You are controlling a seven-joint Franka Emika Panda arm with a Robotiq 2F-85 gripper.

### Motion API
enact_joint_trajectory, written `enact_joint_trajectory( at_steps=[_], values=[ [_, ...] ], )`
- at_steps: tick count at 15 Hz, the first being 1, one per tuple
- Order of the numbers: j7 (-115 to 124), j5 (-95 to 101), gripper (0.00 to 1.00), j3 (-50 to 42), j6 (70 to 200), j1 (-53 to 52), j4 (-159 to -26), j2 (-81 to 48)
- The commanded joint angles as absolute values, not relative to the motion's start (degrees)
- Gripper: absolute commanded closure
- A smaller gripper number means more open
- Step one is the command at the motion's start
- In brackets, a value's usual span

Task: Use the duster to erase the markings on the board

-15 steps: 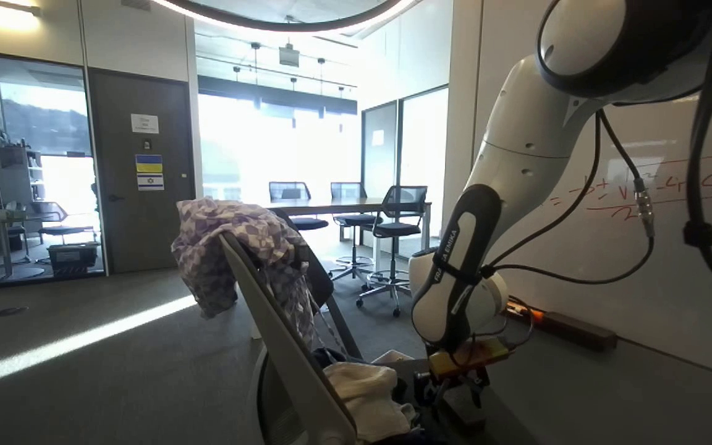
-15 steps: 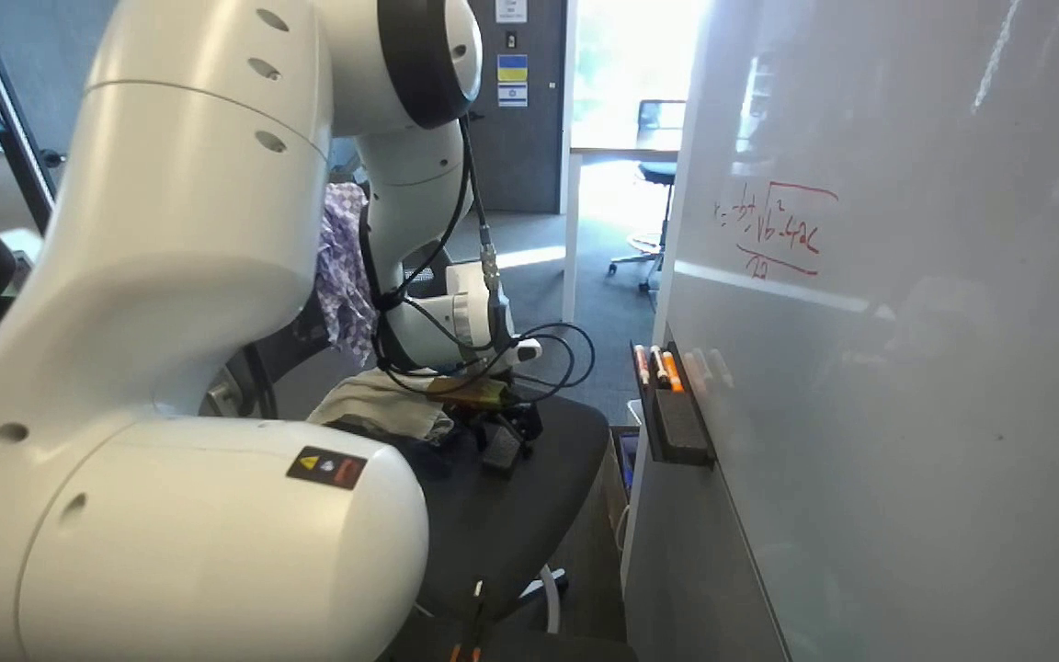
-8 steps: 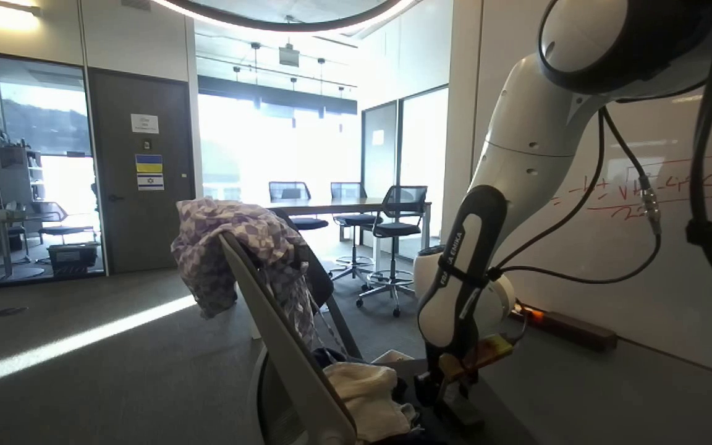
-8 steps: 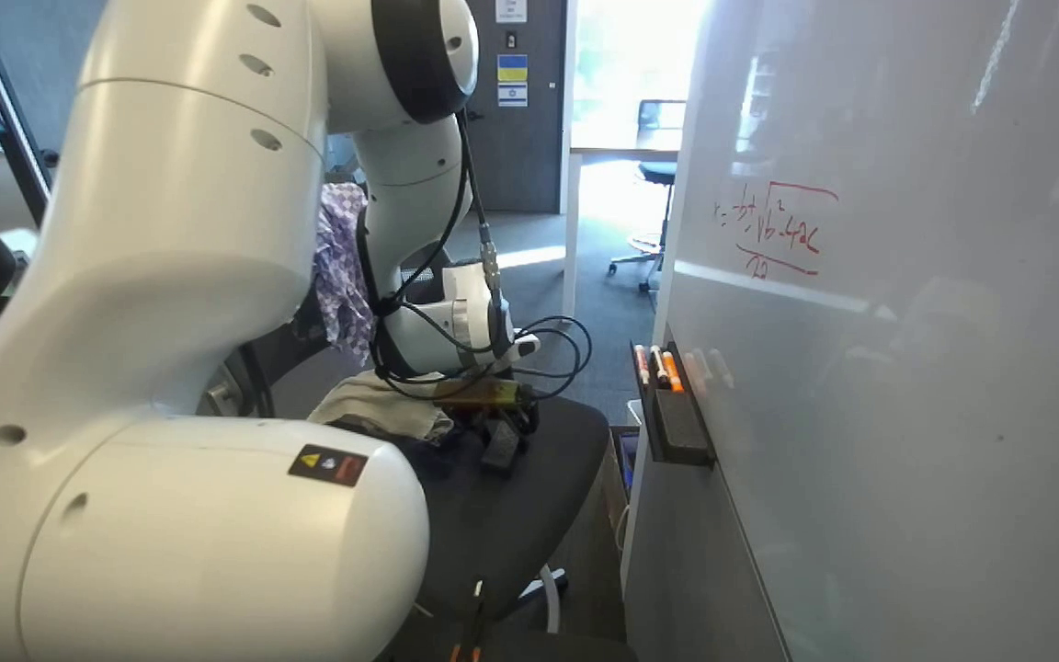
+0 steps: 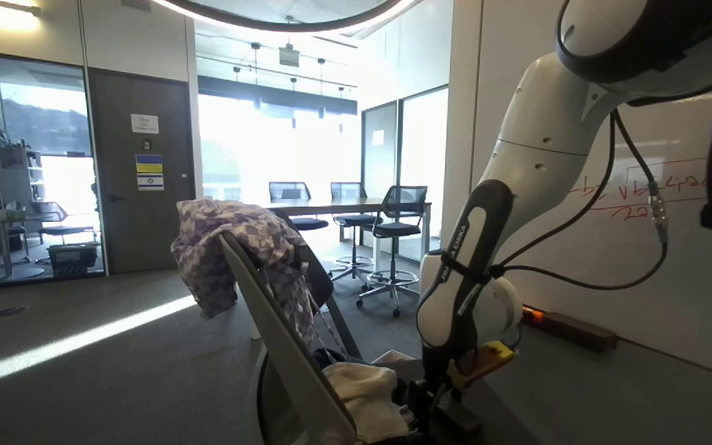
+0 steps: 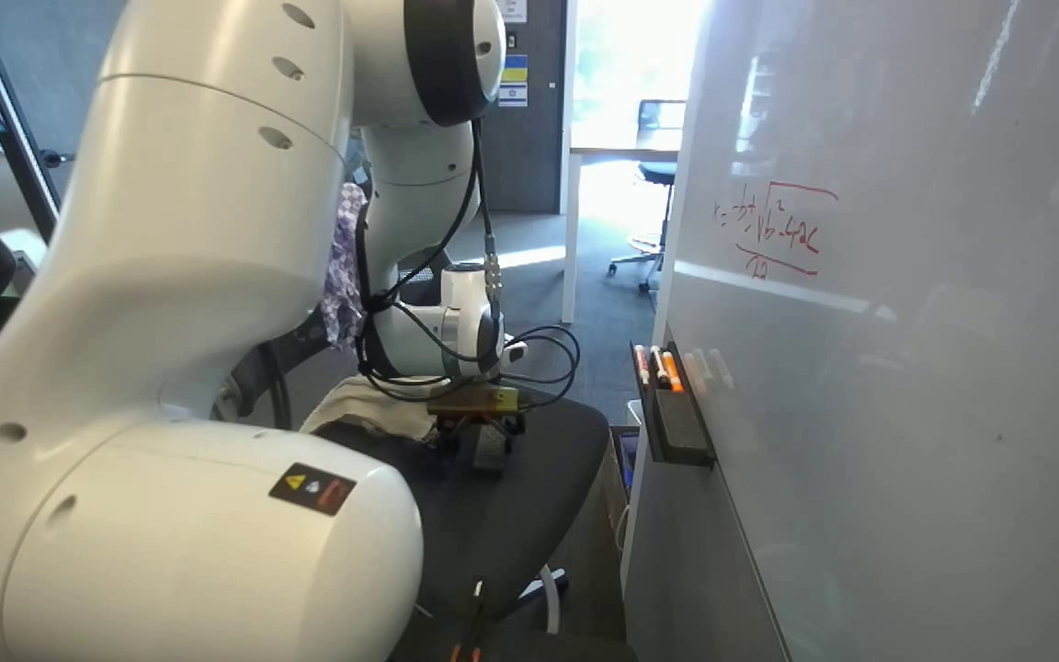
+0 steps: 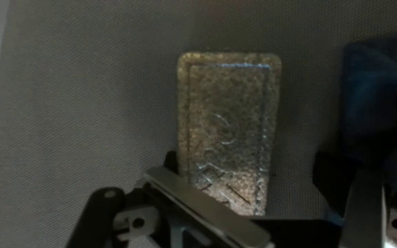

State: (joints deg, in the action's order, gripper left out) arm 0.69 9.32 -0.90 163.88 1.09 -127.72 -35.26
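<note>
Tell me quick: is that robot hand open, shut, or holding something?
Gripper: open, holding nothing; the duster lies on the seat.

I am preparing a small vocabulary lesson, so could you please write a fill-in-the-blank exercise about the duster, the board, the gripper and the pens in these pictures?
The markings on the board are written in ____.
In the tray, ____ pens show.
The duster lies on the seat of a ____.
In the wrist view, the gripper is ____, not shut.

Missing words: red; three; chair; open.
</note>
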Motion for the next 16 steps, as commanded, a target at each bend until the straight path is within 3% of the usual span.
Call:
enact_joint_trajectory(
  at_steps=[1, 16],
  values=[
    [-2.92, 8.41, 0.0, -1.02, 163.67, 2.08, -128.18, -34.26],
    [-12.66, 6.15, 0.0, 3.34, 161.15, 8.89, -129.18, -31.85]
  ],
)
